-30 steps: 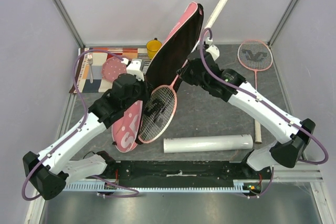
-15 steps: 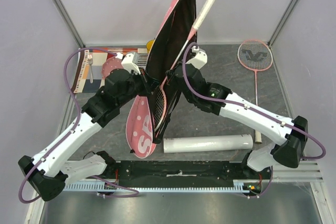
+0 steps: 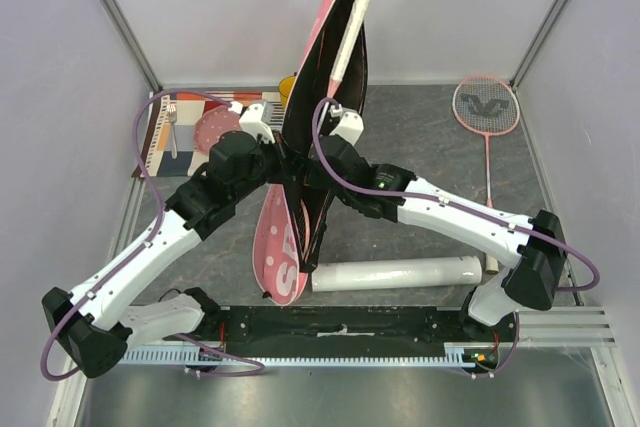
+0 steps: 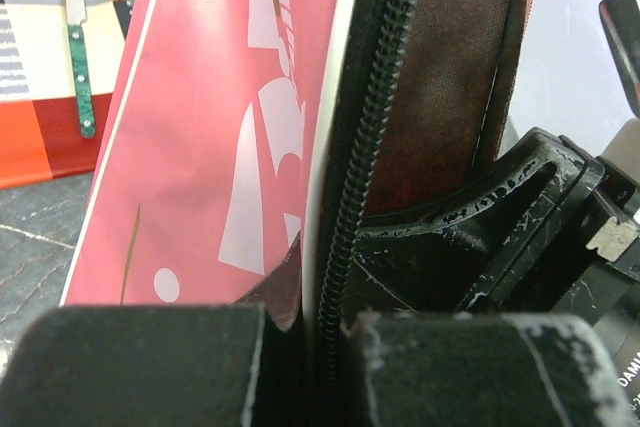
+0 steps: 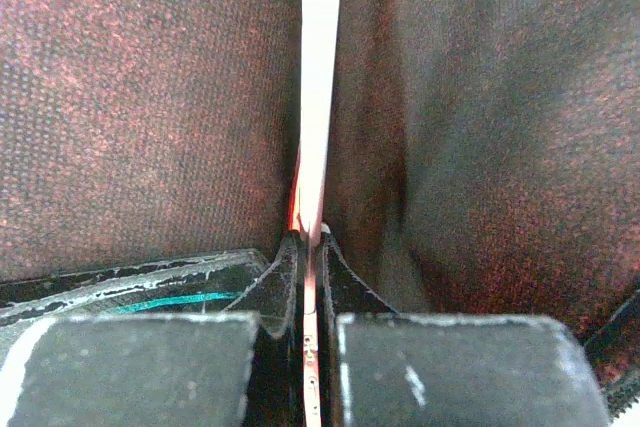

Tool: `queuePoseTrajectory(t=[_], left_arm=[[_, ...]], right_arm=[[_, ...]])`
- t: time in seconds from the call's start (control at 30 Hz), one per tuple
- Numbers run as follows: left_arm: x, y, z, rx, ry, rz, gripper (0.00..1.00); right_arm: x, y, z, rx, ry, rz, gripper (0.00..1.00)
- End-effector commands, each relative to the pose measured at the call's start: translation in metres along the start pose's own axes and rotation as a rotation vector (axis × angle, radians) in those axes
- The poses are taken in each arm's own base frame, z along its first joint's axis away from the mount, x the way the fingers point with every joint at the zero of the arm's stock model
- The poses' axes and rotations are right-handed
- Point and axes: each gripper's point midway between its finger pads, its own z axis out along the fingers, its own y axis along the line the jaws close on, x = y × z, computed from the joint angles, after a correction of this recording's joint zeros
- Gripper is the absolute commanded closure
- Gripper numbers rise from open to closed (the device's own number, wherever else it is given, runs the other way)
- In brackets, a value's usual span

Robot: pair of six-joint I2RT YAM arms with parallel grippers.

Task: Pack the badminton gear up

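The pink SPORT-lettered racket bag stands on edge between my arms, its dark inside facing right. My left gripper is shut on the bag's zipper edge; the pink outer face fills the left wrist view. My right gripper is inside the bag, shut on the thin pink frame of a racket against the dark lining. That racket's white handle sticks up along the bag's top. The second racket lies at the back right. The long white tube lies in front. No shuttlecocks show.
A yellow mug peeks out behind the bag. The pink dotted plate and a fork rest on the striped placemat at the back left. Grey walls close in both sides.
The bag has swung more upright and narrower. The right arm moved left and carried the racket deeper into the bag, so its head is now mostly hidden and its handle lies against the bag's top.
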Motion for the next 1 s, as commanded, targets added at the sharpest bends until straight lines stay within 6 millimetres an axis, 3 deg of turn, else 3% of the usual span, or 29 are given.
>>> queuePoseTrajectory(t=[0.0,0.13,0.33,0.5,0.6,0.73,0.97], left_arm=[[-0.04,-0.032,0.002,0.128,-0.149,0.036,0.98],[-0.042,-0.014,0.008,0.033,-0.143,0.109,0.98],[-0.054,-0.008,0.006,-0.002,-0.169,0.167,0.98],[-0.048,-0.023,0.002,0.11,-0.15,0.19,0.98],[-0.042,-0.033,-0.01,0.181,-0.138,0.194,0.98],[-0.027,-0.035,-0.022,0.229,-0.109,0.178,0.98],[-0.018,-0.036,-0.028,0.229,-0.042,0.113,0.98]], right_arm=[[0.033,0.03,-0.007,-0.131,0.097,0.014,1.0],[0.044,0.021,-0.004,-0.103,0.107,-0.024,1.0],[0.064,0.02,-0.002,-0.109,0.136,-0.066,1.0],[0.078,0.02,0.006,-0.143,0.207,-0.101,1.0],[0.074,0.014,0.011,-0.184,0.26,-0.118,1.0],[0.049,0.006,0.01,-0.227,0.245,-0.154,0.95],[0.035,0.009,-0.001,-0.32,0.299,-0.195,0.73]])
